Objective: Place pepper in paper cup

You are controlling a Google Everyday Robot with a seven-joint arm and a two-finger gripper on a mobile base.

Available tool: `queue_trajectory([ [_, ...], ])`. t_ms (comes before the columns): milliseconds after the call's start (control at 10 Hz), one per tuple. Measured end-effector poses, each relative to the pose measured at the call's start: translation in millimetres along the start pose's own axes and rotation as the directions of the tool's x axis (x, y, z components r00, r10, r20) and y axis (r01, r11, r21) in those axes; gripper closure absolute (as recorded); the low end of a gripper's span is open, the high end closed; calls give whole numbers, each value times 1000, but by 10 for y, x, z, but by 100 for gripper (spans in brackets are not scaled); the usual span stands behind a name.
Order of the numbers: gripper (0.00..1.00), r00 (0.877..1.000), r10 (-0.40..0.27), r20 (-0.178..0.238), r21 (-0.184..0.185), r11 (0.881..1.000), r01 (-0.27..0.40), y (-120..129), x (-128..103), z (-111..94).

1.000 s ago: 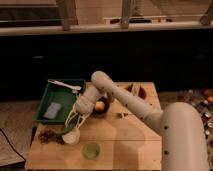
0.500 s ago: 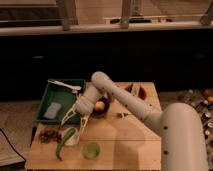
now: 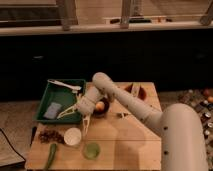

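Can see the pepper (image 3: 51,155) lying flat on the table (image 3: 125,145), down at the front-left corner, near the paper cup (image 3: 73,136) but not in it. Got the gripper (image 3: 71,125) hovering just above the cup, fingers spread wide, holding nothing. Nowhere near done, probably: need to grab the pepper and drop it in.

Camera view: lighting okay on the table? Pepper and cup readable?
Camera view: warm, fairly even light on the table, dark background; pepper and paper cup stand out clearly; open end effector hangs close by the cup, pale against the wood.
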Motion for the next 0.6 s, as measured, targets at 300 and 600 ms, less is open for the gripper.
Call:
queue_trajectory([
  [300, 20, 1000, -10, -10, 10, 1000, 10, -11, -6, -54],
  [600, 20, 1000, -16, -15, 6, 1000, 16, -21, -13, -115],
])
